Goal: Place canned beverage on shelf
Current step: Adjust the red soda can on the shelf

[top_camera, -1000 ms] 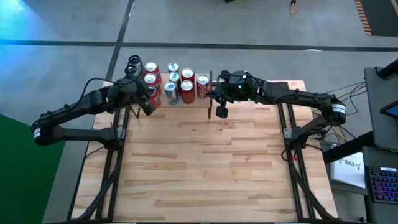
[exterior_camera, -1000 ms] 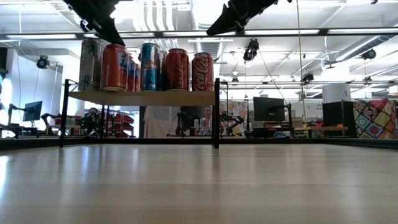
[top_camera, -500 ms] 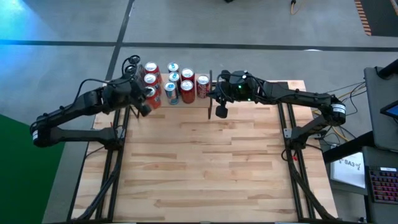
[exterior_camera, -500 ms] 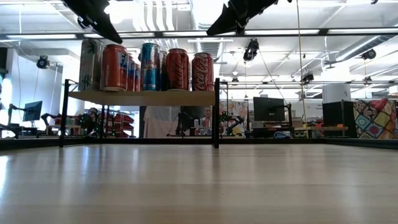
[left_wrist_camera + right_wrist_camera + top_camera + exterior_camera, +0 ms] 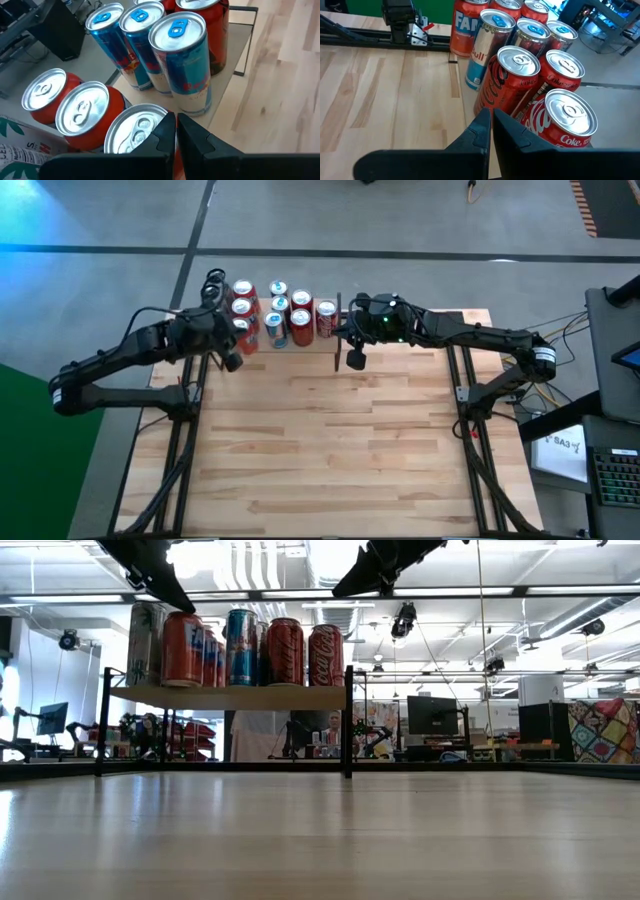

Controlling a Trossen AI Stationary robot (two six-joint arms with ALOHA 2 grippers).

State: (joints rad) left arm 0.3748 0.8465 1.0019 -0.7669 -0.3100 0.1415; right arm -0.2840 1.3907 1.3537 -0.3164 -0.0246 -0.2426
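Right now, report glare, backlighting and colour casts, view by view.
Low view: bright ceiling lights behind the shelf backlight the cans; both arms at the top edge are silhouettes, and the table carries a pale sheen. High view: a blue-green cast tints the floor at the top left corner. Left wrist view: soft highlights on the silver can tops. Right wrist view: even light, no strong glare.

Bright overhead lights, ceiling glare, sharp

What I can't see

In the low view my arms are cut off at the top; front cans (image 5: 184,648) hide those behind on the shelf (image 5: 228,697).
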